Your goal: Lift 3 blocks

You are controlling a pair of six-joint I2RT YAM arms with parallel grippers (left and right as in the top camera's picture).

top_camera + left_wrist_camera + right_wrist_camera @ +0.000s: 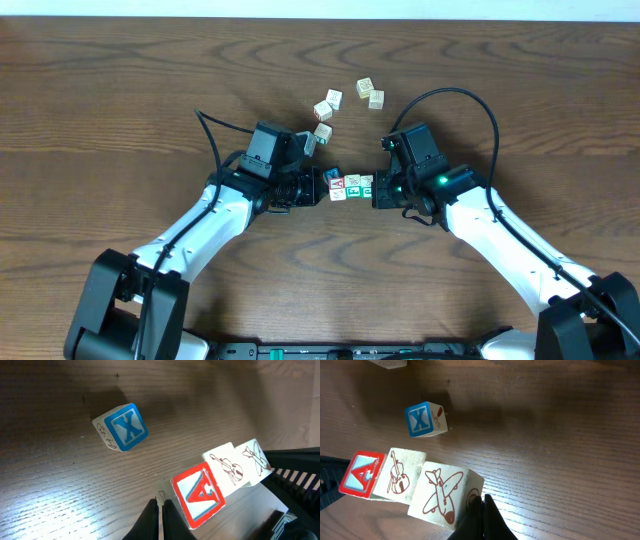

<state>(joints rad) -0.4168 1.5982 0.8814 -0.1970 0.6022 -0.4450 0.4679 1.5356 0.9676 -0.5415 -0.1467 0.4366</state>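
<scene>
Three blocks form a tight row: a red-bordered one with a red "A" (337, 188) (198, 495) (362, 473), a cream one with a violin (352, 183) (227, 468) (399, 476) and a cream one with an airplane (366, 186) (254, 456) (442, 494). My left gripper (322, 188) (161, 503) is shut, its tips against the red block's end. At the other end my right gripper (377, 190) (483, 498) is shut and presses on the airplane block's end face. The row is squeezed between the two and hangs well above the table, with shadow beneath it.
A blue "X" cube (331, 173) (122, 426) (424, 419) lies on the wooden table just behind the row. Several loose cream cubes lie farther back, among them one at the left (334, 99) and one at the right (376, 98).
</scene>
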